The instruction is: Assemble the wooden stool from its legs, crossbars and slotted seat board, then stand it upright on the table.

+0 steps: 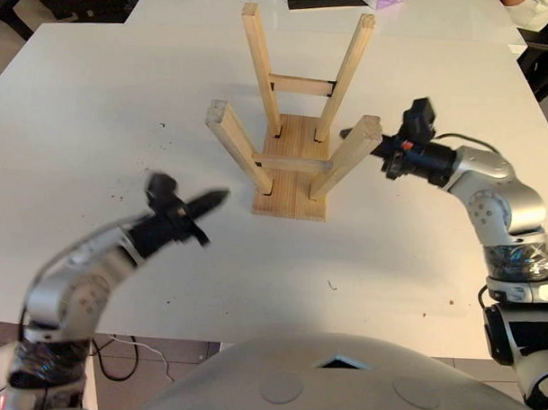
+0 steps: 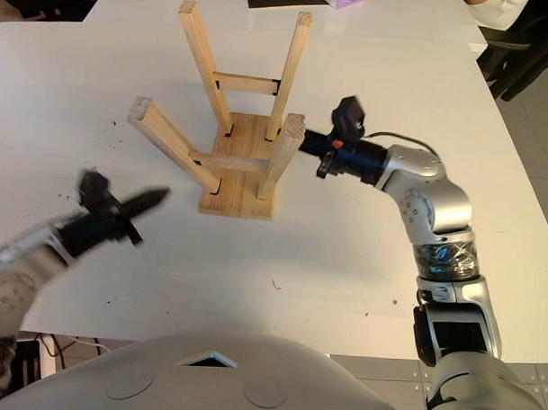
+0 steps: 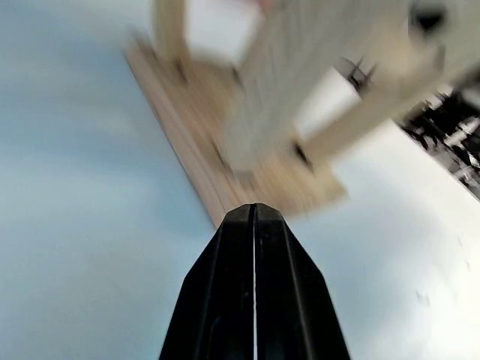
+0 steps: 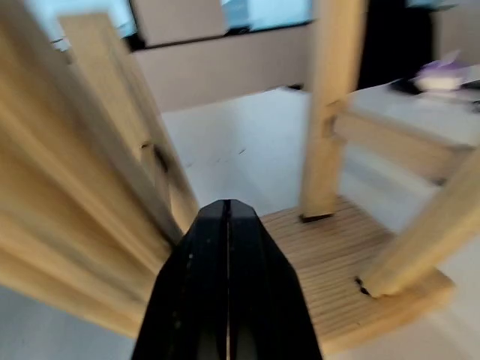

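upside-down stool (image 1: 292, 161) stands at upper centre of the frame, its seat board (image 1: 292, 201) flat on the white table (image 1: 88, 109), well in from every edge, with wide tabletop left of and below it. four legs (image 1: 261, 65) point upward, long axes near vertical. left gripper (image 1: 222, 197), fingers together, hovers at lower left, aimed at the board. right gripper (image 2: 308, 141), fingers together, sits just beside the near right leg's top.

The stool (image 3: 277, 184) is a blur in the left wrist view, its legs (image 3: 281, 67) cut off by the frame. The left gripper (image 1: 216, 200) is smeared in the left eye view. There the near right leg (image 1: 349, 158) covers part of the right gripper (image 2: 309, 141). Dark specks (image 1: 162, 125) on the table (image 1: 80, 99) are too small to tell.
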Controlling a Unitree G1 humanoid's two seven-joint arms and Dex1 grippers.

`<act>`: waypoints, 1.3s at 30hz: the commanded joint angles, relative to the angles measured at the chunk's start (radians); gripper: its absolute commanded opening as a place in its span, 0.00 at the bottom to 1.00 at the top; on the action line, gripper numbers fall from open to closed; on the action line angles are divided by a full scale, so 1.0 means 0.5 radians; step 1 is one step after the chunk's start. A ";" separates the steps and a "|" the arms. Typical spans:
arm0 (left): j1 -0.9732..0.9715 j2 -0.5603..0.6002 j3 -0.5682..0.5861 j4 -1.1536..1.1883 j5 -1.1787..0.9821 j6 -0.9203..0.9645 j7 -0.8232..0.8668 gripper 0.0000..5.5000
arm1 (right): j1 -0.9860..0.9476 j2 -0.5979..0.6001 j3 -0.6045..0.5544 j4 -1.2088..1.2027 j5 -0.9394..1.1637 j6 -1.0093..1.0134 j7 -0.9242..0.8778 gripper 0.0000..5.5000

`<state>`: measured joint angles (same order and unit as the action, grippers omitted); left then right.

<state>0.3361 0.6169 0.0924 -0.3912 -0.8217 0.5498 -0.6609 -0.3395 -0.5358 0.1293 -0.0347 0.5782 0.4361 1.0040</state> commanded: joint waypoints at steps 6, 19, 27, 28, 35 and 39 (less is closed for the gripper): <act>-0.435 -0.080 -0.144 0.223 0.345 -0.134 -0.054 0.00 | -0.199 0.023 0.201 0.206 -0.142 -0.083 0.453 0.00; -0.643 -0.170 -0.195 0.554 0.674 -0.291 -0.094 0.00 | 0.162 0.307 0.438 -0.223 -0.101 0.118 0.244 0.00; -0.576 -0.223 0.135 0.499 0.480 -0.247 -0.019 0.00 | 0.762 -0.052 0.144 -0.742 0.057 0.278 0.138 0.00; -0.528 -0.238 0.221 0.442 0.396 -0.208 -0.001 0.00 | 0.849 -0.126 0.092 -0.753 0.067 0.274 0.166 0.00; 0.131 -0.010 0.469 0.117 0.331 -0.072 -0.205 0.00 | 0.885 -0.472 -0.237 -0.200 -0.234 -0.008 0.177 0.00; 0.219 0.093 0.369 0.065 0.408 -0.036 -0.291 0.00 | 0.683 -0.435 -0.284 0.146 -0.416 -0.138 0.010 0.00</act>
<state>0.4624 0.6432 0.3172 -0.3439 -0.6475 0.5145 -0.8082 0.0616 -0.7621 -0.0068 -0.0325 0.4152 0.4103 1.0418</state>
